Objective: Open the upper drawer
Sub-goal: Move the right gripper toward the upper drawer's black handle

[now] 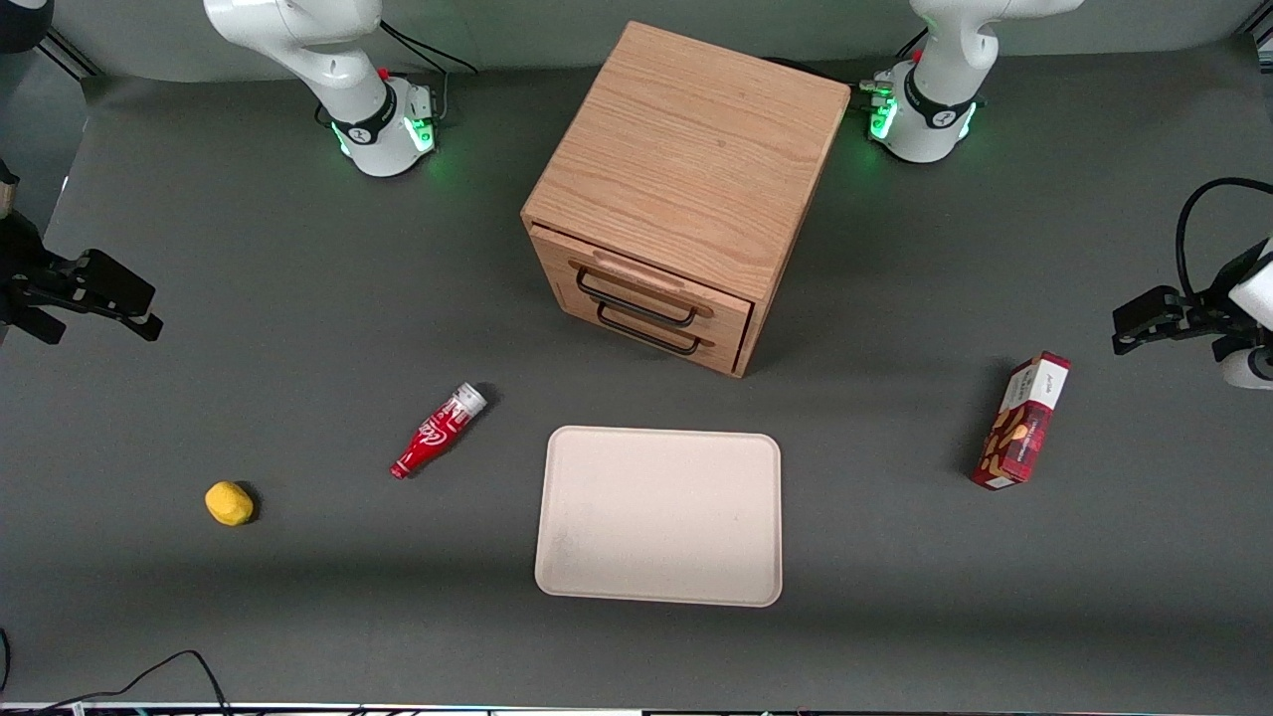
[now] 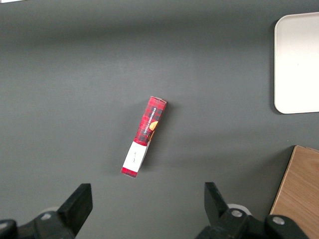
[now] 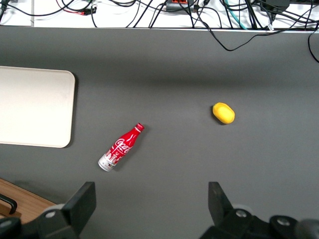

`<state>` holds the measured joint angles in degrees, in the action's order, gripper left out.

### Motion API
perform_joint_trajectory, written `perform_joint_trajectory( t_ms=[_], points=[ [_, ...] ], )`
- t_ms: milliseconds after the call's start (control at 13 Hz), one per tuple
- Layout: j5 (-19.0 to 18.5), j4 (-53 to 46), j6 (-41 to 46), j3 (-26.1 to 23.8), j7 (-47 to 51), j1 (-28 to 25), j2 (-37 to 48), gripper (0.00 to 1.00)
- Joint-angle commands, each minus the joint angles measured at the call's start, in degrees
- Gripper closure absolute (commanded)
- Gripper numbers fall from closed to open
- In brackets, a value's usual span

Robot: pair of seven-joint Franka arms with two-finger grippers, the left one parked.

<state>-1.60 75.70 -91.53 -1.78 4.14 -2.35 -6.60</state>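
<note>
The grey table [image 1: 298, 328] carries an oak cabinet [image 1: 686, 169], a cream tray [image 1: 659, 515] nearer the camera, a red bottle [image 1: 438, 431] (lying down), a lemon [image 1: 229, 502] and a red box [image 1: 1022, 421]; the gripper [image 1: 94, 298] hangs above its working-arm end.

- Table [image 1: 298, 617]: dark grey matte top, fills almost the whole front view.
- Light: even, from overhead; soft shadows under objects, a darker band across the mat near the front camera.
- Green glow [image 1: 430, 129] on the mat at two spots along the edge farthest from the front camera.
- Cables [image 3: 199, 10]: black tangle on a white surface just off the table edge, wrist view.
- Loose black cable [image 1: 149, 676] curls onto the table edge nearest the front camera.
</note>
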Motion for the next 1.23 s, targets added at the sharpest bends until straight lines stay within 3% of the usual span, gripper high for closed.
perform_joint_trajectory(
  t_ms=[0, 615, 923, 1154],
  points=[
    [1.3, -0.2, 0.7, -0.4, 1.3, -0.5, 0.3, 0.0],
    [0.2, 0.2, 1.4, -15.3, -8.4, -1.2, -2.9, 0.0],
    [-7.3, -1.2, -0.6, -26.6, -8.2, -2.3, -9.6, 0.0],
    [-11.1, -1.6, -6.5, -30.7, -8.3, -4.1, -14.7, 0.0]
  ],
)
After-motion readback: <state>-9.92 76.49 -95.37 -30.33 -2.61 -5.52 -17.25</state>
